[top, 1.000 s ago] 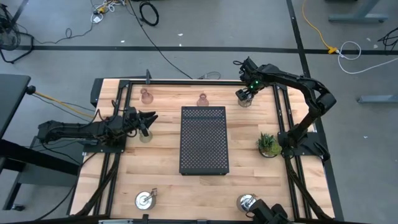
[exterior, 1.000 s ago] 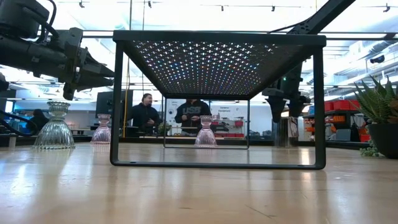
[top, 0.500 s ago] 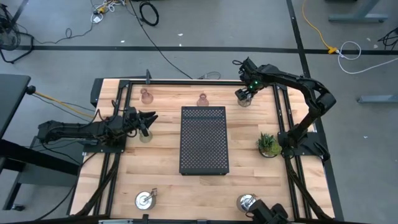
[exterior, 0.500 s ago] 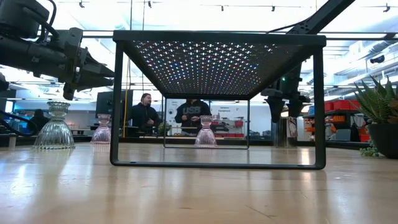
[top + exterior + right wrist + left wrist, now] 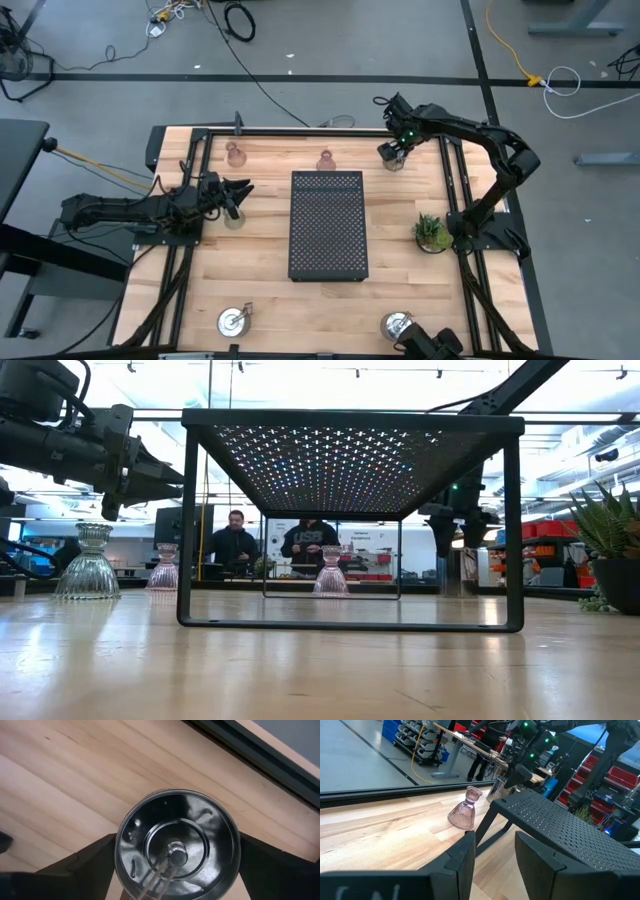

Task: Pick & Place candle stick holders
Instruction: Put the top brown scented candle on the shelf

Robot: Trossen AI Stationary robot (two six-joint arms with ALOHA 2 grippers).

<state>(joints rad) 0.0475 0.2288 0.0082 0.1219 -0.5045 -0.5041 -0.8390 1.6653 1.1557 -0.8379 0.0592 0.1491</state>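
Six candle stick holders all stand on the tabletop (image 5: 180,290) and none sits on the black perforated stand (image 5: 328,225). Nothing has shifted over the last second: both arms hold their poses and every holder keeps its place. I judge that as a pause at the start of a pick, with the placing not yet begun.

Nearest, on the camera side of the stand, are two silver holders: one (image 5: 232,320) off the stand's near left corner, the other (image 5: 397,325) off its near right corner.

Level with the stand's left side, the clear glass holder (image 5: 90,565) stands under the left tool (image 5: 492,840). That tool is released, its fingers apart with nothing between them, and it points toward the stand. Off the stand's right side stands a small potted plant (image 5: 432,232).

Beyond the stand's far edge stands one pink glass holder (image 5: 326,160), just behind it. The other pink glass holder (image 5: 235,153) is farther left. Past the far right corner, the right tool (image 5: 395,152) is over the third silver holder (image 5: 150,830), with a finger against each side of its round rim, so it looks clenched on it. The holder appears to rest on the wood.

As for containers, there are none, and the stand's perforated top carries nothing.
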